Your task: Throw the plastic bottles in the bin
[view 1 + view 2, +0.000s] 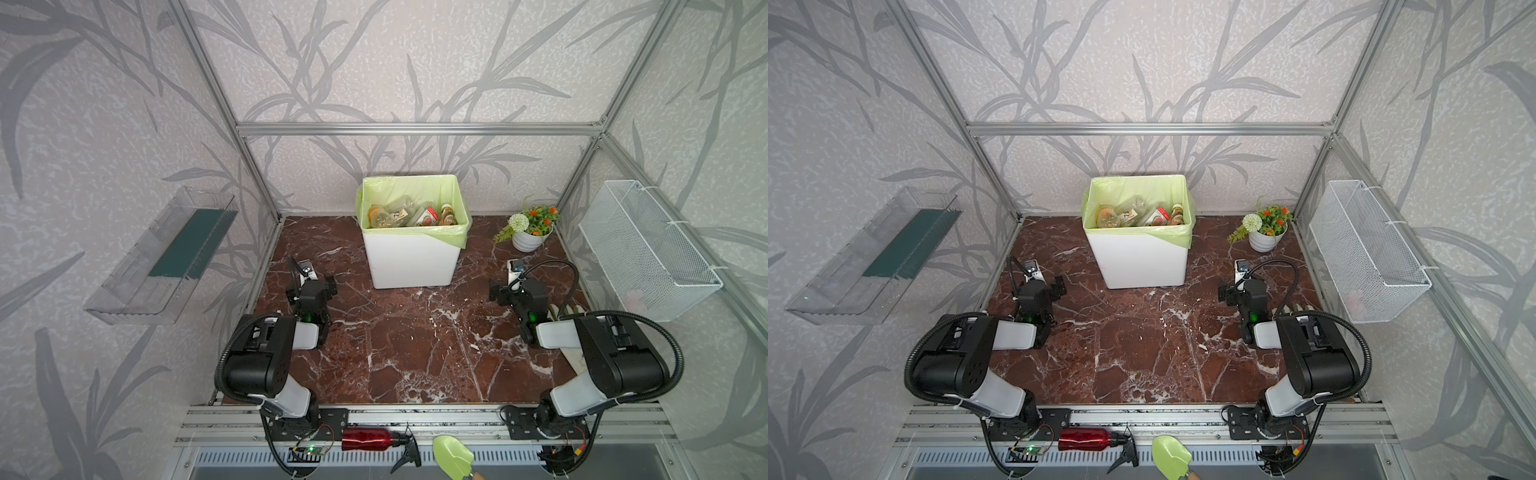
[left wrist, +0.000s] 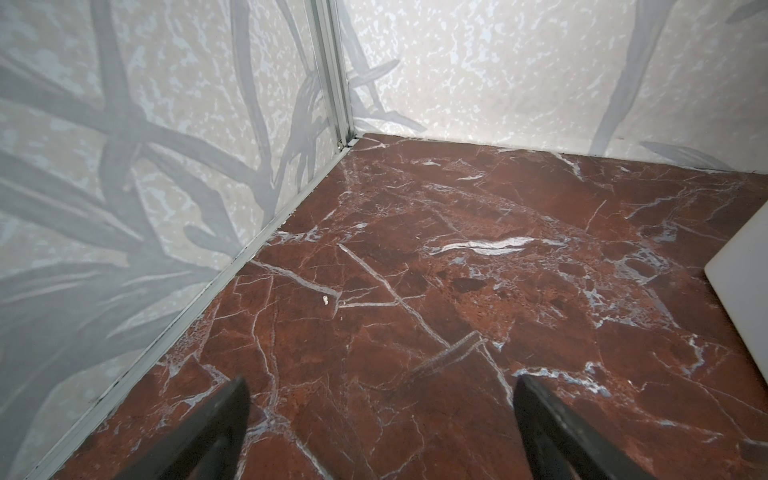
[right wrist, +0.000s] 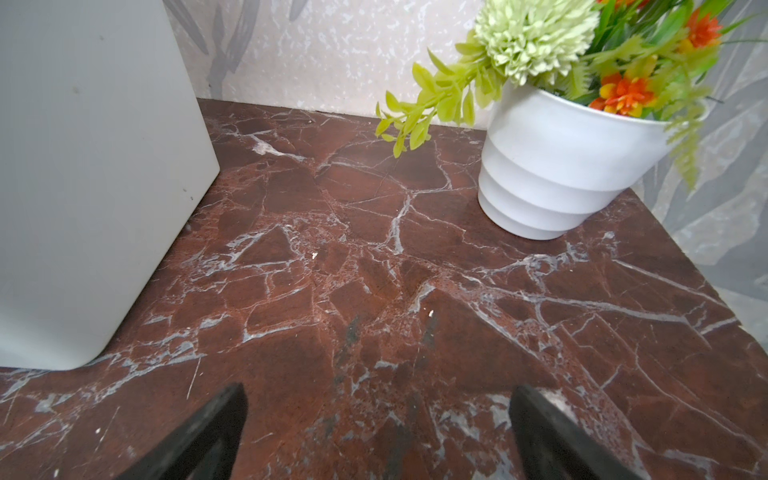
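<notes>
Front rail: a shiny red metallic spray bottle (image 1: 368, 439) with a black nozzle lies on its side on the aluminium rail (image 1: 457, 417) at the near edge, and a light green scoop (image 1: 453, 453) lies just beside it

Left gripper: the left gripper (image 2: 380, 386) is released, its two dark jaws spread wide with nothing between them; it points at bare tabletop near the left wall, and a white corner of the bin shows at the edge of its wrist view

Right gripper: the right gripper (image 3: 380, 388) is also released and holds nothing, its jaws wide apart over bare tabletop between the bin and the flower pot (image 3: 557, 166)

Tabletop: a red-brown marble tabletop (image 1: 415, 345) with white veins; both top views show it between the two arms

Bin: the bin (image 1: 409, 253), a white tub lined with a light green bag folded over its rim, stands upright at the back centre of the tabletop, near the rear wall

Plastic bottles: the plastic bottles (image 1: 409, 214) lie jumbled inside the bin, clear ones mixed with brown and red-labelled ones; they cannot be counted

Back right corner: the white flower pot holds green and orange artificial flowers

Walls: a white wire mesh basket (image 1: 648, 253) hangs on the right wall and a clear plastic tray (image 1: 162, 257) on the left wall
</notes>
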`<state>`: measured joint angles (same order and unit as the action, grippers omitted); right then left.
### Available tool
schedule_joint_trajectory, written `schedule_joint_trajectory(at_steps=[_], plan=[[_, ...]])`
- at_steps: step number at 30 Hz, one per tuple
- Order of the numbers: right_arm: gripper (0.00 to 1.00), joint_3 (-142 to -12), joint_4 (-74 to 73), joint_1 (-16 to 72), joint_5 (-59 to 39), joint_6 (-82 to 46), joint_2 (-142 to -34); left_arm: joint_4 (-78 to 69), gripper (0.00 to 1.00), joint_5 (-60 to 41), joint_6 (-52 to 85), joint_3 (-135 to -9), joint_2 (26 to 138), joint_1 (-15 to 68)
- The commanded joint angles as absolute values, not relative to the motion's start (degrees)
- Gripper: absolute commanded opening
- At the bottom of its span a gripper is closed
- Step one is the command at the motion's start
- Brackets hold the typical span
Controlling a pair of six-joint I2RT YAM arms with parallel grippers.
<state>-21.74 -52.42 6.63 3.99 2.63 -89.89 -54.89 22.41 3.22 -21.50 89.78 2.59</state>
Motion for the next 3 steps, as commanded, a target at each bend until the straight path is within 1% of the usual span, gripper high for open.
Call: schedule_joint_trajectory(at_steps=[1, 3], plan=[[0.99, -22.06, -53.89, 6.44, 3.78, 2.9, -90.18, -56.39, 0.99, 22.26, 3.34, -20.94, 90.26, 2.46], [0.99, -22.06, -53.97, 6.42, 3.78, 2.9, -90.18, -56.41, 0.99, 22.24, 3.34, -20.92, 90.24, 2.46]])
